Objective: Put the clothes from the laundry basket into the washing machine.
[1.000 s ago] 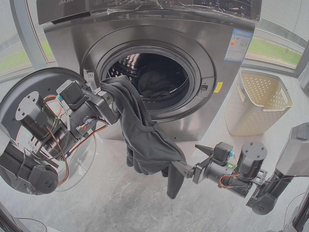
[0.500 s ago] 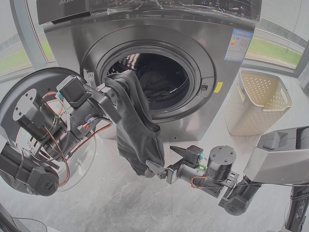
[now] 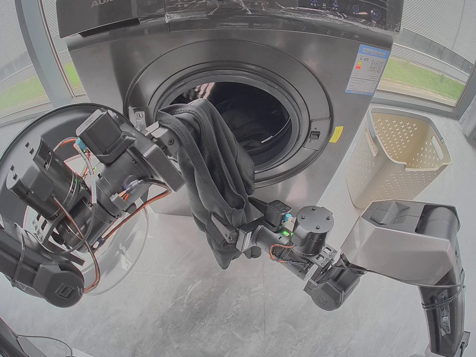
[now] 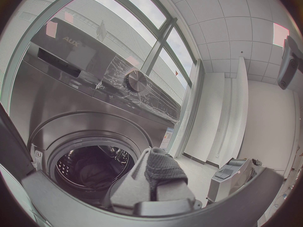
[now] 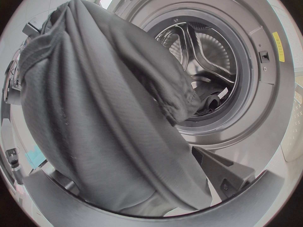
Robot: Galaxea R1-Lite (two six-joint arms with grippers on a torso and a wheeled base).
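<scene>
A dark grey garment (image 3: 218,174) hangs in front of the open drum of the washing machine (image 3: 317,65). My left gripper (image 3: 166,132) is shut on its upper edge at the left rim of the opening; in the left wrist view the cloth (image 4: 164,167) sits pinched between the fingers. My right gripper (image 3: 225,229) is open and pressed into the garment's lower part from below, with one finger (image 5: 221,174) showing past the cloth (image 5: 94,111). More dark clothes (image 5: 208,101) lie inside the drum. The cream laundry basket (image 3: 396,159) stands to the machine's right.
The round washer door (image 3: 49,125) is swung open to the left, behind my left arm. Grey floor (image 3: 198,313) lies in front of the machine. Windows run behind and beside it.
My right gripper has moved left and slightly down toward the machine, bunching up the hanging lower part of the garment. My left gripper has lifted the top edge slightly toward the opening.
</scene>
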